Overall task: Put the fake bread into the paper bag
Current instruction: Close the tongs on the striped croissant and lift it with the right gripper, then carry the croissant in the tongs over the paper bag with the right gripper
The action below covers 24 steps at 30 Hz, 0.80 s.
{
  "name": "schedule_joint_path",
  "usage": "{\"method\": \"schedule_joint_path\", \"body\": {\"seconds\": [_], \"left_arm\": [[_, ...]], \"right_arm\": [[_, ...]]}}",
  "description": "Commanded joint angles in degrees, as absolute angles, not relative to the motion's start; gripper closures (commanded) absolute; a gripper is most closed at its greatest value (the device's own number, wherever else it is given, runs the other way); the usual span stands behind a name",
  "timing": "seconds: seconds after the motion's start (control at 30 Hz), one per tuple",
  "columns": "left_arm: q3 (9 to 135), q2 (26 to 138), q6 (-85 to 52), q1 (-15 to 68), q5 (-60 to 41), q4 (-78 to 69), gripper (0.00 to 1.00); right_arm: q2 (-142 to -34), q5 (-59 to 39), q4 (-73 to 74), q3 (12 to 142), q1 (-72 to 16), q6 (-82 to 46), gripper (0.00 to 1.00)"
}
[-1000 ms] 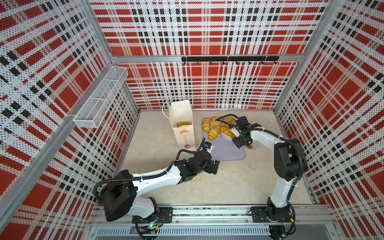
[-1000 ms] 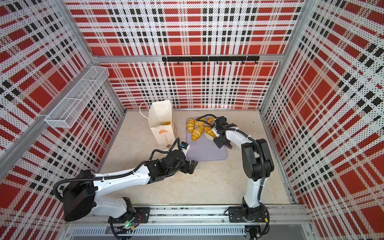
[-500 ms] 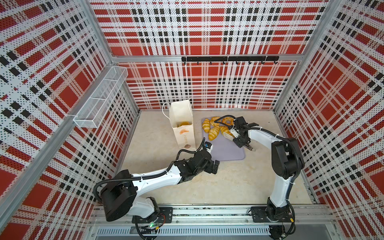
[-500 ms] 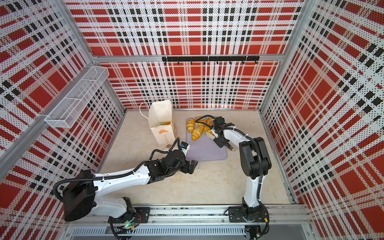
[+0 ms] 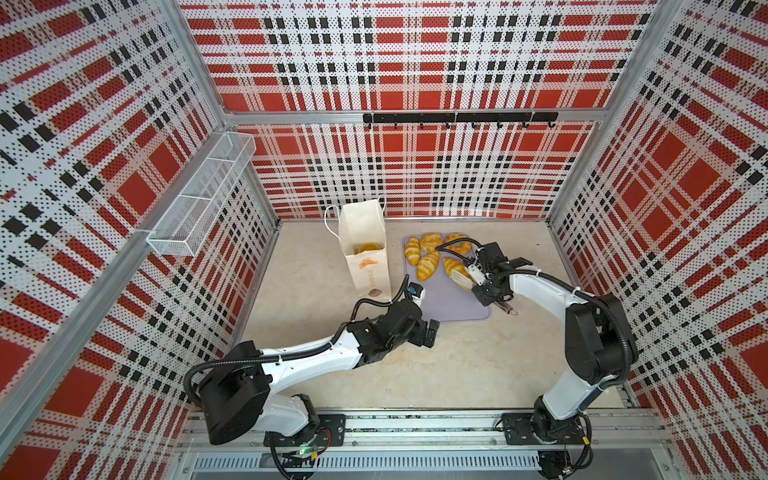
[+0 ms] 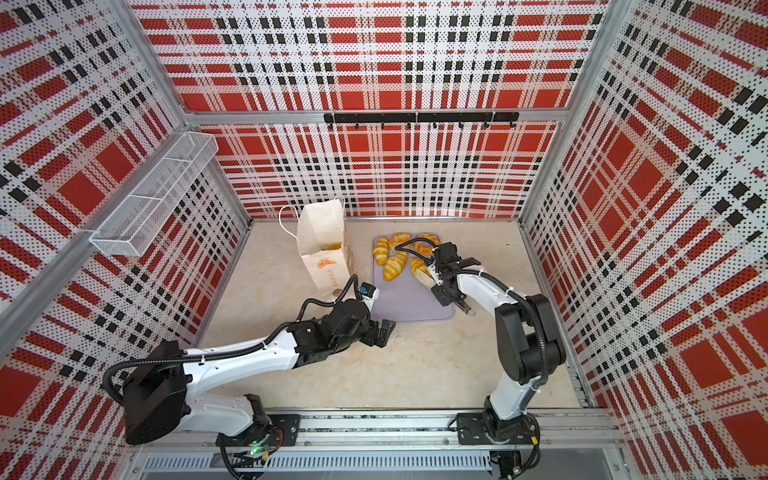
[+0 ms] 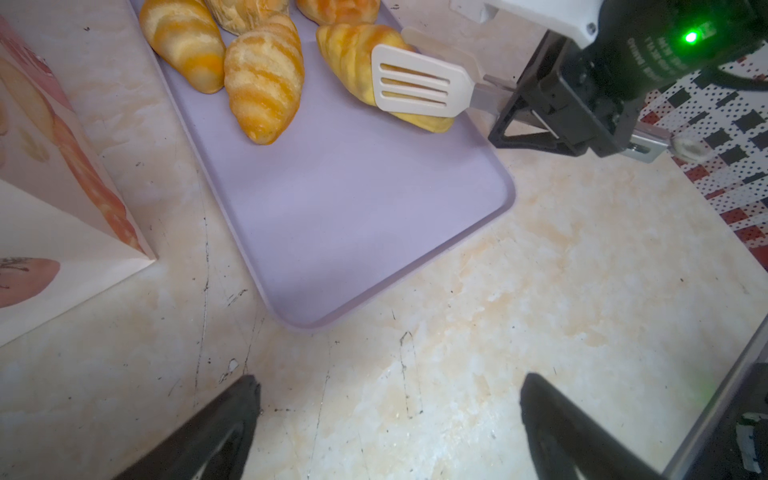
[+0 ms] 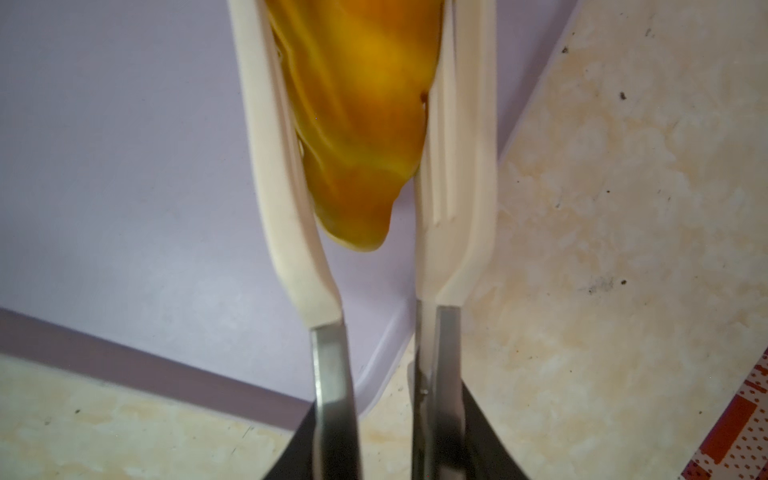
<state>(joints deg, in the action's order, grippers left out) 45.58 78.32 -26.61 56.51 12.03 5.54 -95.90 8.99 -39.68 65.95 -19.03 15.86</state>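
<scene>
Several golden croissants of fake bread (image 5: 428, 266) (image 6: 395, 266) lie at the far end of a lilac tray (image 5: 449, 303). The cream paper bag (image 5: 365, 249) (image 6: 322, 245) stands upright left of the tray, and a golden piece (image 5: 368, 248) shows inside it. My right gripper (image 5: 488, 286) (image 8: 386, 436) is shut on the metal handles of white slotted tongs (image 7: 415, 81). The tongs' blades (image 8: 282, 187) squeeze one croissant (image 8: 361, 124) (image 7: 353, 62) by the tray's right edge. My left gripper (image 5: 430, 330) (image 7: 388, 399) hangs open and empty over the floor near the tray's front corner.
A white wire-mesh basket (image 5: 199, 203) hangs on the left wall. On the back wall is a black hook rail (image 5: 457, 118). Plaid walls close in the beige floor (image 5: 415, 365) on three sides, and the arm bases stand on a rail at the front.
The tongs in my right gripper have closed in on the croissant at the tray's right side. The left arm has not moved.
</scene>
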Motion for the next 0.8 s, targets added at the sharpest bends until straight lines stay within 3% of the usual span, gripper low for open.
{"method": "schedule_joint_path", "body": {"seconds": [0.0, 0.77], "left_arm": [[45.44, 76.48, -27.16, 57.12, 13.01, 4.66, 0.00], [43.27, 68.24, -26.15, 55.69, 15.58, 6.20, 0.01]], "right_arm": [[-91.76, 6.89, -35.79, 63.94, -19.34, 13.25, 0.62], [-75.65, -2.75, -31.57, 54.82, -25.39, 4.26, 0.58]]}}
